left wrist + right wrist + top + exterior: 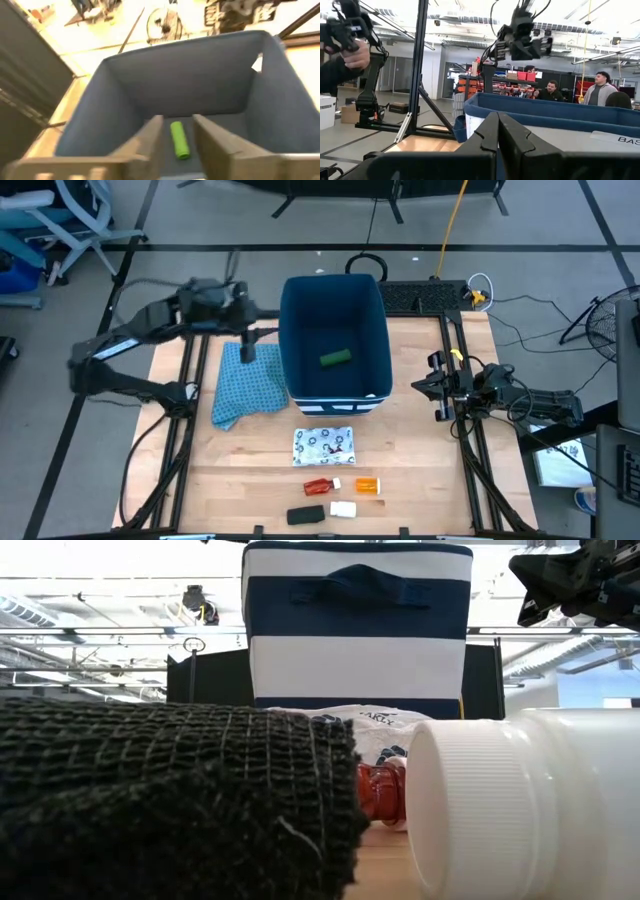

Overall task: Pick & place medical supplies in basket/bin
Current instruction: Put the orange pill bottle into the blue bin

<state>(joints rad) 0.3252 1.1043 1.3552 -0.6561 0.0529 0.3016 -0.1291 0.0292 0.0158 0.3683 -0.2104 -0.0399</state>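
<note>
— How much room is there around the bin?

— The left gripper hovers at its nine o'clock rim, over the blue patterned cloth; its fingers are apart with nothing between them. The right gripper, pressed together, waits at the bin's three o'clock, clear of the wall.

— And the supplies?

— The green oblong lies on the bin floor. At six o'clock, on open wood, sit the white packet, red piece, orange pill bottle, black oblong and small white block — all close together.

— The surroundings?

— A pale wooden table; people stand beyond it.
</note>
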